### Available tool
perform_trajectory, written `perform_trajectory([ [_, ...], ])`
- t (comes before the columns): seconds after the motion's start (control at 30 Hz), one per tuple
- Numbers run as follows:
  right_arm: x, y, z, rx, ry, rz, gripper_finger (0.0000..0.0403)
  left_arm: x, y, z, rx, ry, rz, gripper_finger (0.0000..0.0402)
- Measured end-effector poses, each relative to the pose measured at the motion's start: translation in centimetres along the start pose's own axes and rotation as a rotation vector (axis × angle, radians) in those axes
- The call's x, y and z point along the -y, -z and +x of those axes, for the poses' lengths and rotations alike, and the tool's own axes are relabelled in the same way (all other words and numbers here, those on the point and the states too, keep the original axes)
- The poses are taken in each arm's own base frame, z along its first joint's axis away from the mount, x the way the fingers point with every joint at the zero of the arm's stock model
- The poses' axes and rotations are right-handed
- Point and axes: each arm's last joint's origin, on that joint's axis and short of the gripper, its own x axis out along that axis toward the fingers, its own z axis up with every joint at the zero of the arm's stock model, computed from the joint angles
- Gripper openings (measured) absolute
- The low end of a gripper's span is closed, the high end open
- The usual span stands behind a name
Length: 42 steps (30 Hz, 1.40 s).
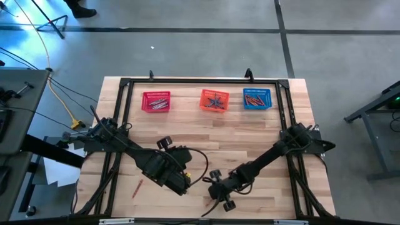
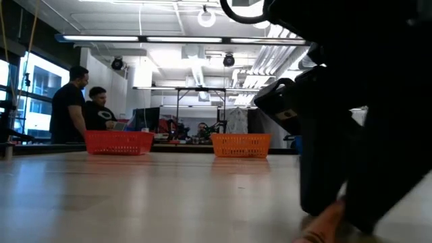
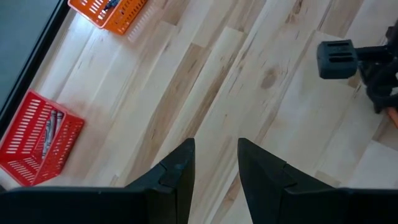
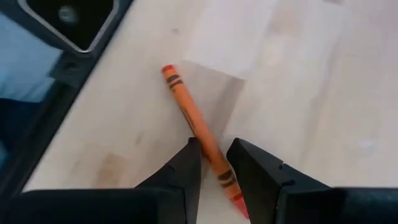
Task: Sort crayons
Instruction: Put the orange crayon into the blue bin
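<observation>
Orange crayon point(image 4: 199, 132) with dark bands, pale wood table point(image 1: 187, 128), red point(image 1: 156, 101), orange point(image 1: 214, 100), blue baskets point(image 1: 257, 99)

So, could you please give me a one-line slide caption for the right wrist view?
Right gripper closing its two fingers around an orange crayon lying flat on the wooden table.

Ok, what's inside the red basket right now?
The red basket holds a few crayons, greyish with some red, lying lengthwise along its floor. The mesh walls hide part of them, so an exact count isn't possible.
</observation>
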Motion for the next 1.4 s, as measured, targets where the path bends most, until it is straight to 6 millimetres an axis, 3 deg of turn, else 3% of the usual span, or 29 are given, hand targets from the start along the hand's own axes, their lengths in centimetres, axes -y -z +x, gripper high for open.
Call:
perform_trajectory([
  [0.4, -0.5, 0.2, 0.0, -0.011, 0.024, -0.009, 0.0089, 0.0, 0.0, 0.0, 0.001, 0.0, 0.0, 0.011],
  [0.7, -0.5, 0.5, -0.2, -0.053, 0.014, 0.04, 0.0013, 0.0, 0.0, 0.0, 0.001, 0.0, -0.007, 0.011],
  [1.0, -0.6, 0.3, -0.6, -0.05, -0.008, 0.104, 0.0004, 0.0, 0.0, 0.0, -0.001, 0.001, -0.009, 0.011],
  [1.13, -0.7, -0.1, -2.2, -0.047, -0.015, 0.103, 0.0004, 0.0, 0.1, 0.0, -0.005, 0.004, -0.01, 0.011],
  [1.4, -0.9, -0.7, -8.0, -0.061, 0.084, 0.103, 0.0002, 0.4, 0.5, -0.4, -0.004, 0.014, -0.007, 0.011],
])
